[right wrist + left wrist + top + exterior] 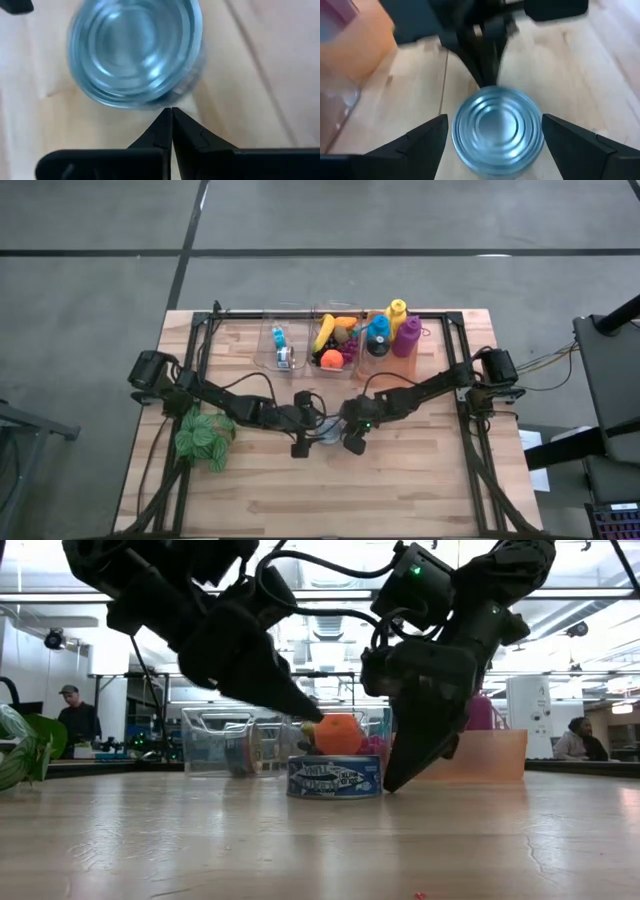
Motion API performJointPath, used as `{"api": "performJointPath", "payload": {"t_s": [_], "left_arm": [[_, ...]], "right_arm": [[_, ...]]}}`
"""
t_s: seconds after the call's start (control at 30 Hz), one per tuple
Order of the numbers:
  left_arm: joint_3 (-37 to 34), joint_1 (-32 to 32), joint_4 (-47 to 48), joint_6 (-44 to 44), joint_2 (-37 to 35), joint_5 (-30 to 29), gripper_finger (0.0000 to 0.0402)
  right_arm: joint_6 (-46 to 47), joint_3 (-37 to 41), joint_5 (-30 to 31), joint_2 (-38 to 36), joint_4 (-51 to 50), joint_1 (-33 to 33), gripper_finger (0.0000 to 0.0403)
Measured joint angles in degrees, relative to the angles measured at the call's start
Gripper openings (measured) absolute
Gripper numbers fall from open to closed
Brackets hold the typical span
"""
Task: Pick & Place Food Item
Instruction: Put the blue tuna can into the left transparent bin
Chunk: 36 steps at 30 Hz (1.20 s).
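From above, both dark arms reach in from the table's side edges and meet at its centre, where the low round steel tin with a blue printed label (325, 427) sits on the pale wooden table (420, 480); the left gripper (306, 424) is at the tin's nine o'clock, the right gripper (349, 430) at its three o'clock. At table height, both arms slope steeply down toward the tin (333, 777), the right gripper's (392, 783) tip touching the wood just beside the tin, the left gripper (300, 710) hanging above its upper edge. The left wrist view shows that gripper's two fingers (420, 145) spread wide either side of the tin's ringed lid (497, 131), not touching it. The right wrist view shows its fingers (159, 131) pressed together, empty, tips right at the tin's rim (137, 50).
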<state>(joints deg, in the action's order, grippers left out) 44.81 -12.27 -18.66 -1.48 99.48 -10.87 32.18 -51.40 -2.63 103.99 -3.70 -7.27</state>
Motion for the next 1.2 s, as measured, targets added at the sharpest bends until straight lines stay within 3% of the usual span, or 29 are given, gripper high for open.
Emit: {"api": "performJointPath", "payload": {"t_s": [0.23, 0.5, 1.2], "left_arm": [[0.0, 0.0, 4.5, -1.5, 0.0, 0.0, 0.0322], [0.2, 0.0, 4.4, -1.5, 0.0, 0.0, 0.0322], [0.1, 1.1, 3.0, -5.7, 3.7, 6.9, 0.0322]], "right_arm": [[0.5, 0.2, 3.2, -1.8, -4.0, 0.0, 0.0008], [0.4, 0.3, 2.8, -1.7, 0.5, 0.0, 0.0008], [0.8, 2.1, 0.6, -0.6, 6.4, -0.9, 0.0008]]}}
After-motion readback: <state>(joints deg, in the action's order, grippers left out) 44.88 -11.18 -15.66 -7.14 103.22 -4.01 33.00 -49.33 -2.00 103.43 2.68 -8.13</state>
